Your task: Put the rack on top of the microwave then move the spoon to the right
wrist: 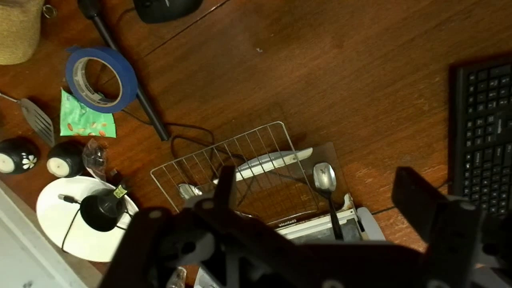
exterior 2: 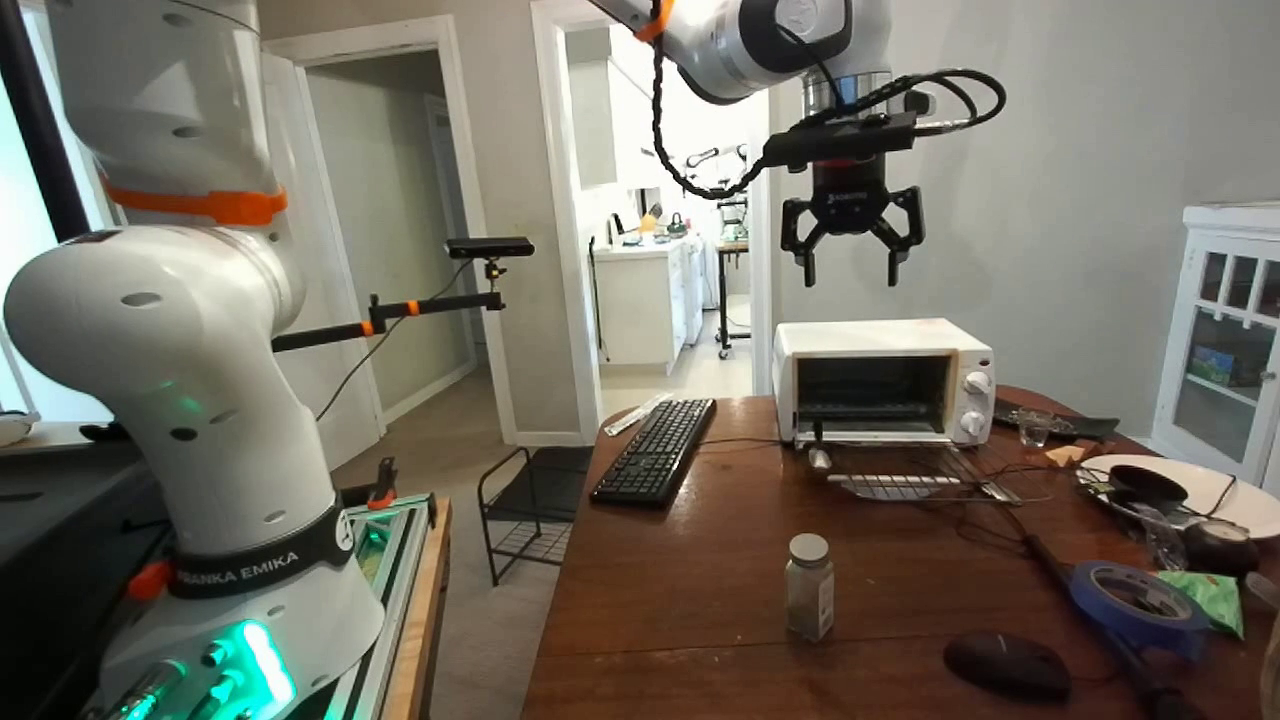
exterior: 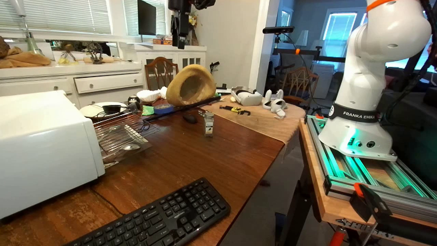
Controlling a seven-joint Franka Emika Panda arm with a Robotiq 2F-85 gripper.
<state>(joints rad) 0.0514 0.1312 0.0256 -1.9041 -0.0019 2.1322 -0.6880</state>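
The silver wire rack (wrist: 265,147) lies in front of the microwave, over its lowered glass door; it also shows in an exterior view (exterior: 117,131). The white microwave (exterior 2: 885,335) has an empty-looking top in both exterior views. Beside the rack, on the keyboard side, the spoon (wrist: 324,177) rests with its bowl on the door glass and its dark handle pointing into the oven. High above the table in front of the microwave hangs my gripper (exterior 2: 851,282), fingers wide apart, nothing between them. In the wrist view the gripper (wrist: 316,172) hides most of the microwave and the rack's near corner.
A black keyboard (exterior 2: 655,455) is beside the microwave. A small jar (exterior 2: 809,590) stands upright in front. Blue tape (wrist: 130,78), a black rod (wrist: 148,106), a white plate (wrist: 60,208) with a black cup and loose cables crowd the rack's far side. A mouse (exterior 2: 1005,665) lies nearby.
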